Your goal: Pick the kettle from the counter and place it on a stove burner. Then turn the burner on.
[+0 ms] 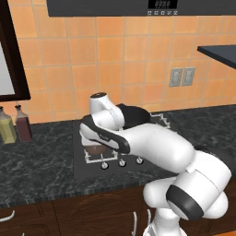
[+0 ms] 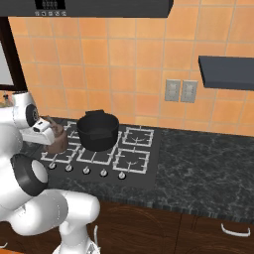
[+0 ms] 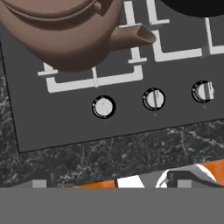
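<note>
The brown-copper kettle (image 3: 65, 35) sits on the stove's front-left burner grate (image 3: 114, 78), its spout pointing right in the hand view. It also shows as a brown shape beside my white hand (image 2: 57, 140) and peeks out under my arm (image 1: 94, 149). My gripper (image 3: 111, 183) hangs open and empty just in front of the stove, over the counter (image 3: 131, 148), apart from the kettle. A row of round knobs lies between the kettle and my fingertips: the left knob (image 3: 103, 106), the middle knob (image 3: 153, 99) and the right knob (image 3: 203, 92).
A black pot (image 2: 98, 130) stands on the middle burner, to the right of the kettle. Two bottles (image 1: 14, 125) stand on the counter left of the stove. A dark shelf (image 2: 225, 72) juts out at the right wall. Wooden cabinets run below the counter edge.
</note>
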{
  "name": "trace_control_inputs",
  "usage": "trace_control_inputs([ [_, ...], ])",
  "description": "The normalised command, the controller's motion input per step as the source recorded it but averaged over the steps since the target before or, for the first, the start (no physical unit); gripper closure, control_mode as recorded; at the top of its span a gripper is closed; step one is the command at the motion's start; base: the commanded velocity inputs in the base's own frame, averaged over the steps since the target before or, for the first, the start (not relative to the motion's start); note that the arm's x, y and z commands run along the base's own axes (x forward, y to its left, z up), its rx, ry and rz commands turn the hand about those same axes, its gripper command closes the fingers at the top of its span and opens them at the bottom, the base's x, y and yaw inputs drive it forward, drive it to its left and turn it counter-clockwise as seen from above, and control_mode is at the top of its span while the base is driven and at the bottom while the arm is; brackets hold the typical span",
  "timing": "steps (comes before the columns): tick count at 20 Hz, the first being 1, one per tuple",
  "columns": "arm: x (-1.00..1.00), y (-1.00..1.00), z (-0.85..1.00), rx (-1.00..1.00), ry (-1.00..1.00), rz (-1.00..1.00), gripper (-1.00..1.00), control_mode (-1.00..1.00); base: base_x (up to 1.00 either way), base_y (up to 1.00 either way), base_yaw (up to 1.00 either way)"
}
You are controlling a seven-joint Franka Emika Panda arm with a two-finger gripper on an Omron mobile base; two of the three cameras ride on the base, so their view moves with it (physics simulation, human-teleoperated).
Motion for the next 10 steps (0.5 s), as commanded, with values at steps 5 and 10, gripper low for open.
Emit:
trace_control_inputs([
  [5, 0.00, 0.00, -0.42, 0.09, -0.02, -0.05, -1.00, -1.00, 0.00, 0.00, 0.00],
  [10, 0.00, 0.00, -0.39, 0.00, -0.07, 0.00, -1.00, -1.00, 0.00, 0.00, 0.00],
])
